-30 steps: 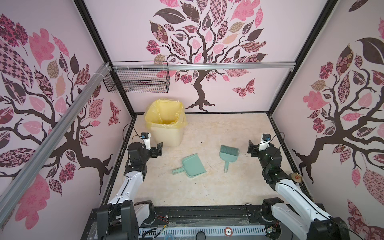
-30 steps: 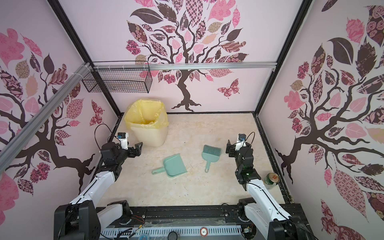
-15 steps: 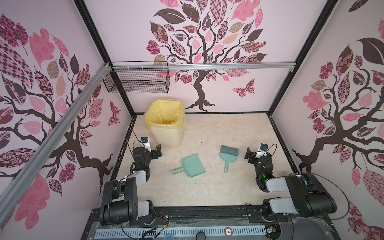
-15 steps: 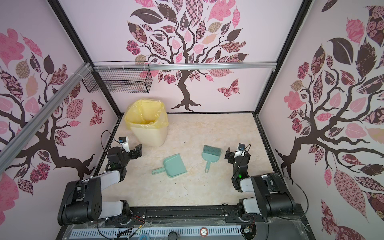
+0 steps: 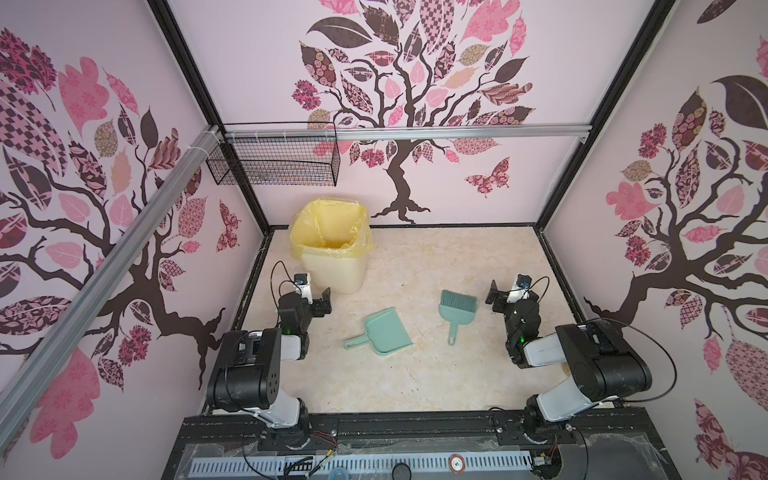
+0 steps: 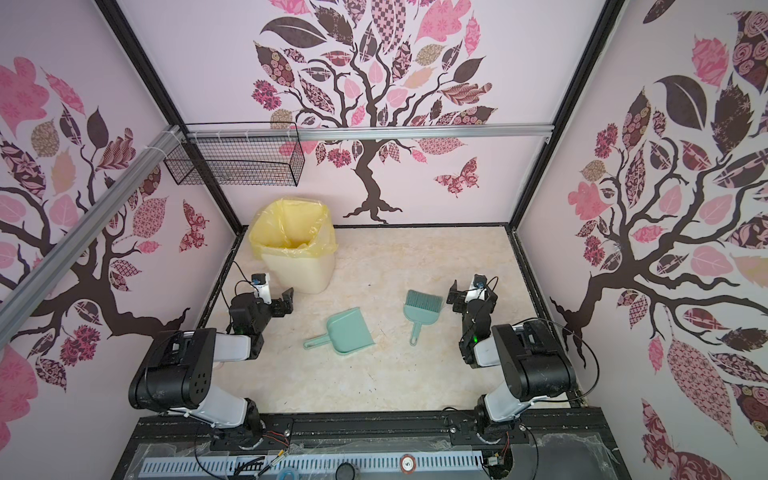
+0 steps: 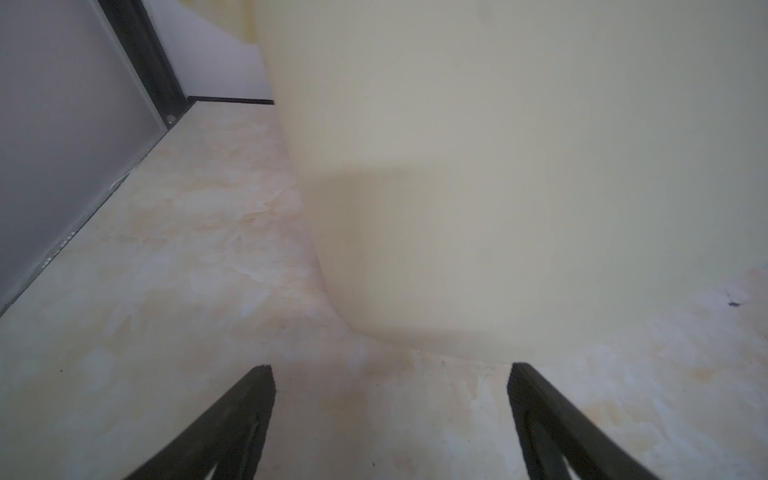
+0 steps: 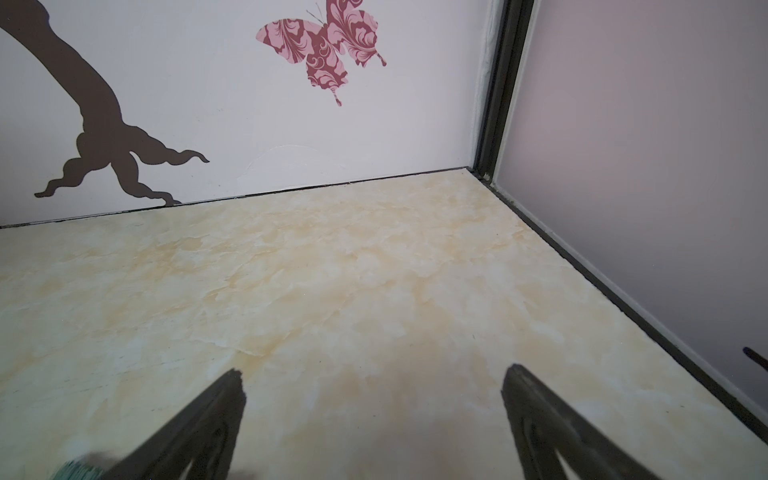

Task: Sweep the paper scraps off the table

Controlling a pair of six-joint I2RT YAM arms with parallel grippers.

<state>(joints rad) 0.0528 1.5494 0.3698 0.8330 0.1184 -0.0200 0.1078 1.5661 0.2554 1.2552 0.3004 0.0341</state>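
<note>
- Scraps are not seen anywhere on the table [image 5: 419, 266] in any view; whether they lie inside the bin [image 5: 334, 272] cannot be told.
- Jaws of the left gripper [image 7: 390, 370] are held wide apart on nothing, pointed at the bin's wall just ahead.
- Jaws of the right gripper [image 8: 374, 372] are likewise spread and empty, aimed at bare table.
- The brush [image 5: 456, 309] is laid just beside the right gripper, on its inner side and apart from it. Its long axis runs from bristles at the back to handle at the near side.
- The dustpan [image 5: 386, 330] is placed between the grippers, handle turned toward the left gripper, the nearer one.
- The task is judged done or nearly so; no further sweep appears called for.
</note>
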